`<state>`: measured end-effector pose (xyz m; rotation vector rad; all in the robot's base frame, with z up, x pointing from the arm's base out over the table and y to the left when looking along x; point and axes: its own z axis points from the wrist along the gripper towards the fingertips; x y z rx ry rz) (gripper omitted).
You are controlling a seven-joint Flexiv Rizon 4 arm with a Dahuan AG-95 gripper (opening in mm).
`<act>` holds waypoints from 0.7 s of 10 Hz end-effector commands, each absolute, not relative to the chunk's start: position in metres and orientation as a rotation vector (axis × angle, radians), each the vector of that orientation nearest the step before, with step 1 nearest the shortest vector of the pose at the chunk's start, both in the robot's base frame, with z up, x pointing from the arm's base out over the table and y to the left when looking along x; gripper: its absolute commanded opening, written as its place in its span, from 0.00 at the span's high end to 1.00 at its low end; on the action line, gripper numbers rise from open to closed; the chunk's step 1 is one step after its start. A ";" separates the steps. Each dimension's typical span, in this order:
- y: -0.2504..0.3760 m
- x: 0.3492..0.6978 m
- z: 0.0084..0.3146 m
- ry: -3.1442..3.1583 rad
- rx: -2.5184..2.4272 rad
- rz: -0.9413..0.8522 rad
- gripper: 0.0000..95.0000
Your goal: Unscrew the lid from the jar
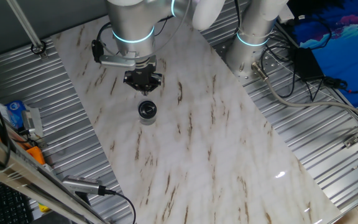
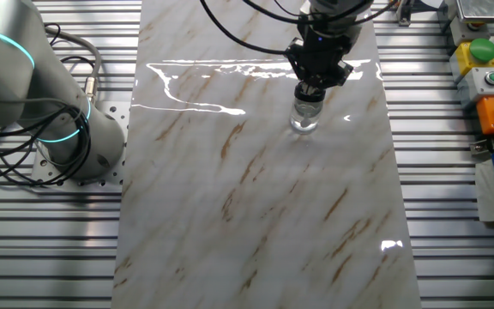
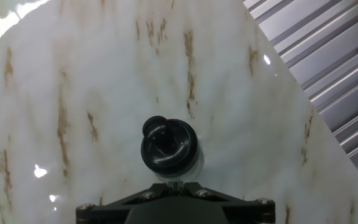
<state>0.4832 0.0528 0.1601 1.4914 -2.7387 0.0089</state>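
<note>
Jar [image 1: 146,116] upright on tabletop [image 1: 216,155], upper-left of centre in one fixed view; lid [image 3: 168,148] on. Gripper [image 1: 143,86] above it, holding nothing; jaws shut. Light, glossy, likely slippery: we'd pinch the lid's rim.

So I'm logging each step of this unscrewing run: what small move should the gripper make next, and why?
Probably open the shut fingers first, then lower straight down to bring them around the small round black screw lid. The black two-finger gripper hangs above the short clear-bodied jar, which stands upright on the marble tabletop with its lid still on. The fingers hold nothing. The fixed views agree on alignment, so no centring shift need come first.
</note>
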 end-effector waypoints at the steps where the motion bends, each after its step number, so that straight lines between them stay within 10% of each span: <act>1: 0.053 0.482 0.161 -2.738 1.495 0.008 1.00; 7: 0.054 0.481 0.163 -2.783 1.375 -0.020 1.00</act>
